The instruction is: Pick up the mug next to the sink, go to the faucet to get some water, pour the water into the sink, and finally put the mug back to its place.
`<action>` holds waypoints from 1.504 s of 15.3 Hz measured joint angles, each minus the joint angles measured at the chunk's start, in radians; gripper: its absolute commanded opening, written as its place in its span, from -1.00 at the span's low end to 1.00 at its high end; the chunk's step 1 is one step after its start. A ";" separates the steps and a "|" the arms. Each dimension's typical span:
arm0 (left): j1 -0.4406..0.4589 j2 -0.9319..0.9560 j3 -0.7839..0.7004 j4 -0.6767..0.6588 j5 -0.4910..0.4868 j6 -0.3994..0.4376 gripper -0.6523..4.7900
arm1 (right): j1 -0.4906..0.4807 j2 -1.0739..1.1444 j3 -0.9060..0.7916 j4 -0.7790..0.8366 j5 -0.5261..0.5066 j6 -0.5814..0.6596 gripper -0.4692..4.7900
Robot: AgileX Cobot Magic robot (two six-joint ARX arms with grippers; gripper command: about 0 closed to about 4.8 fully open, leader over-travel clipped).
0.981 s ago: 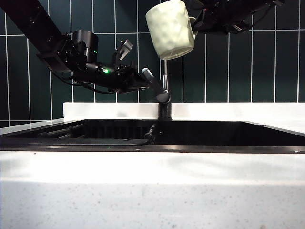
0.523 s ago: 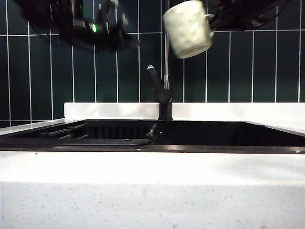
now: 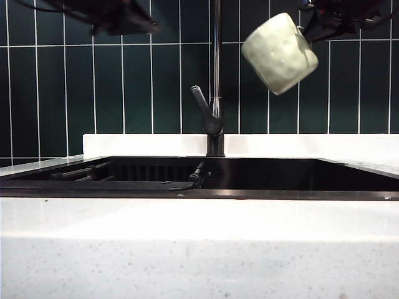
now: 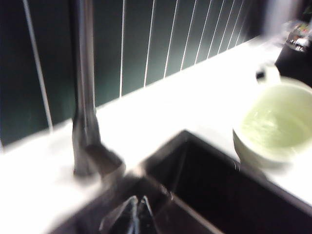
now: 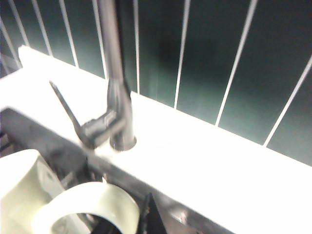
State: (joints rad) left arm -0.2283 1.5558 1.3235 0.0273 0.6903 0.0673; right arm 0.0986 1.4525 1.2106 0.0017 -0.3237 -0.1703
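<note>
Right now we've got the mug (image 3: pixel 280 52) up in the air, right of the faucet (image 3: pixel 216 75) and above the sink (image 3: pixel 262 177), tilted with its base toward the lower right and its mouth up-left. Our right gripper (image 3: pixel 312 28) is clamped on the mug's handle at the top right of the exterior view; the right wrist view shows the handle loop (image 5: pixel 92 207) right at the fingertips, with the mug body (image 5: pixel 19 190) beside it.

From the left wrist view, the mug's open mouth (image 4: pixel 275 122) faces that camera and there's water (image 4: pixel 273 124) sitting inside, greenish and rippled. We can't make out any stream leaving the rim; the frame is blurred.

Our left gripper (image 4: pixel 136 214) has its fingers pressed together, holding nothing. Its arm (image 3: pixel 112 15) is up at the top left of the exterior view, well apart from the faucet, and blurred.

Faucet lever (image 3: pixel 201 103) sticks out to the left, angled up. The right wrist view shows the same lever (image 5: pixel 80 124) beside the pipe (image 5: pixel 114 83). Counter (image 3: pixel 199 243) is white speckled, tiles (image 3: pixel 62 93) behind are dark green.
</note>
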 measured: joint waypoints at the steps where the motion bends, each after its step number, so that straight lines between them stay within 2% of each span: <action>1: 0.001 -0.116 -0.162 0.023 -0.008 -0.005 -0.77 | 0.001 0.000 0.000 -0.018 0.001 -0.026 -0.82; 3: -0.006 -0.293 -0.386 0.082 -0.037 -0.047 -0.77 | 0.002 0.000 0.000 -0.048 0.003 -0.111 -0.82; 4: -0.022 -0.476 -0.591 0.095 -0.092 -0.075 -0.77 | 0.007 0.000 0.000 -0.071 0.008 -0.200 -0.82; 8: -0.031 -0.848 -0.892 0.174 -0.214 -0.220 -0.77 | 0.066 0.000 0.000 -0.100 0.149 -0.524 -0.82; 10: -0.034 -0.963 -0.960 0.158 -0.232 -0.255 -0.77 | 0.113 0.003 0.000 -0.101 0.235 -0.624 -0.82; 12: -0.032 -1.106 -1.049 0.154 -0.246 -0.332 -0.77 | 0.176 0.022 0.000 -0.106 0.313 -0.764 -0.82; 14: -0.032 -1.201 -1.107 0.150 -0.249 -0.359 -0.77 | 0.221 0.037 0.000 -0.108 0.380 -0.882 -0.81; 16: -0.031 -1.287 -1.169 0.144 -0.270 -0.389 -0.77 | 0.278 0.046 0.000 -0.106 0.494 -1.070 -0.80; 18: -0.031 -1.324 -1.193 0.132 -0.283 -0.411 -0.77 | 0.321 0.050 0.000 -0.102 0.567 -1.186 -0.77; 21: -0.031 -1.335 -1.194 0.131 -0.286 -0.418 -0.77 | 0.369 0.050 0.000 -0.064 0.685 -1.294 -0.77; 23: -0.032 -1.335 -1.193 0.131 -0.290 -0.420 -0.77 | 0.398 0.044 0.013 -0.010 0.777 -1.323 -0.77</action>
State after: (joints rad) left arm -0.2600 0.2207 0.1303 0.1581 0.4000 -0.3523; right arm 0.4965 1.4967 1.2232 -0.0078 0.4530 -1.4929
